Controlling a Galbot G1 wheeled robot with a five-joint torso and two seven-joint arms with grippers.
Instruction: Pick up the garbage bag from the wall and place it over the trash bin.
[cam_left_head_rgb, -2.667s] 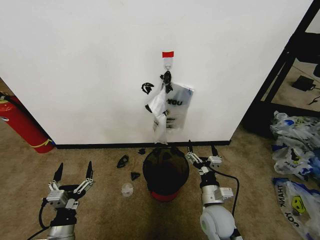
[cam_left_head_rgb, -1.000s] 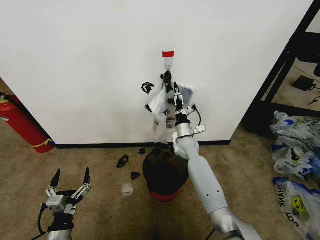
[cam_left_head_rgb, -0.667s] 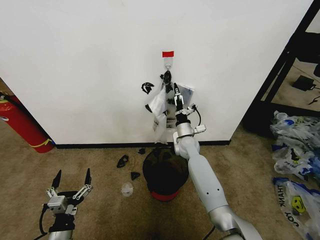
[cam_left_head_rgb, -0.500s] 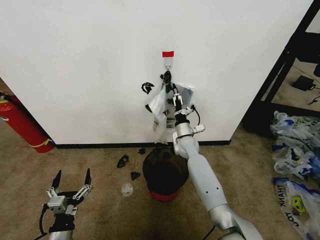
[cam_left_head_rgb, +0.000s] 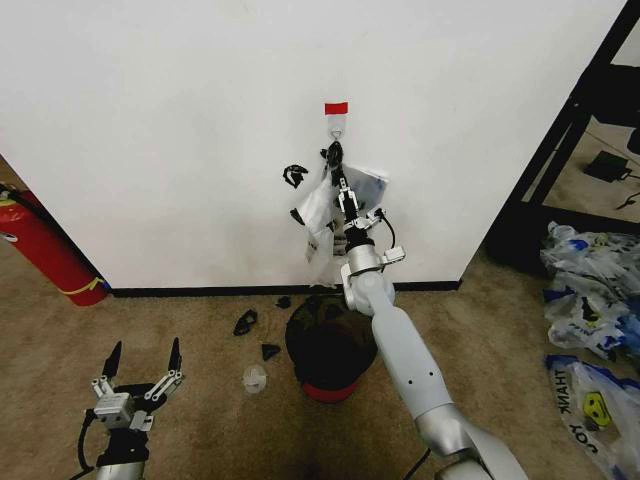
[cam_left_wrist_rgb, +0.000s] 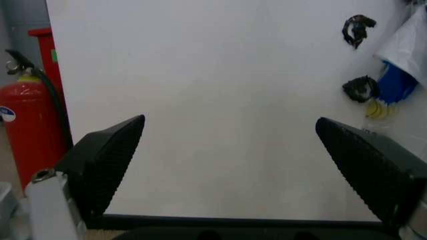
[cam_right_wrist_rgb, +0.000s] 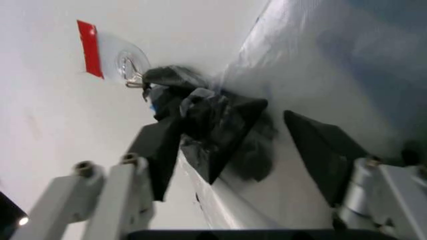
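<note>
The right gripper (cam_left_head_rgb: 343, 187) is raised to the garbage bag (cam_left_head_rgb: 322, 215) just below the hook (cam_left_head_rgb: 337, 127) on the wall (cam_left_head_rgb: 180, 120). Its jaws stand spread, one on each side of the bag's dark bunched top (cam_right_wrist_rgb: 213, 122), one finger (cam_right_wrist_rgb: 167, 145) touching it; nothing is clamped. The right arm reaches up and forward from low on the right, above the trash bin (cam_left_head_rgb: 331, 345), which stands on the carpet below the hook. The bag hangs from the hook under the red tape (cam_left_head_rgb: 336, 107). The left gripper (cam_left_head_rgb: 138, 360) hovers low, well left of the bin, jaws wide apart and empty, facing the wall near the fire extinguisher (cam_left_head_rgb: 45, 250).
</note>
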